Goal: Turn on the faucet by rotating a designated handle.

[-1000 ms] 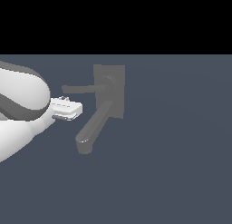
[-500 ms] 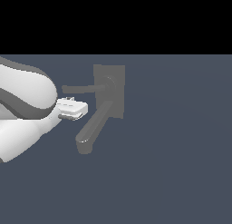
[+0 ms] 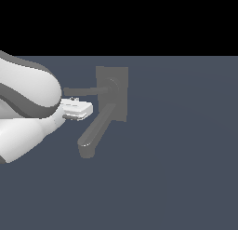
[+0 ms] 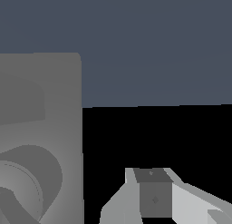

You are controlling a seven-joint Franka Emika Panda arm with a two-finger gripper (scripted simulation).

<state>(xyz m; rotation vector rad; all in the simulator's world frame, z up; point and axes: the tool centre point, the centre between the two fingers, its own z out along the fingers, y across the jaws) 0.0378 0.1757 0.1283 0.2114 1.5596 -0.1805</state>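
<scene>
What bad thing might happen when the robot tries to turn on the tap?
1. The gripper sits between the thin handle and the thick spout, so it might bump or push the spout instead.
2. The handle is slim, so the gripper could slip off it.
3. The arm hides the fingers in the exterior view, so it is hard to tell whether they line up.

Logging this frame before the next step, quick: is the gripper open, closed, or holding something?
Gripper: cannot be told; its fingers are hidden in both views. It sits just below the handle, with no grasp visible.
</scene>
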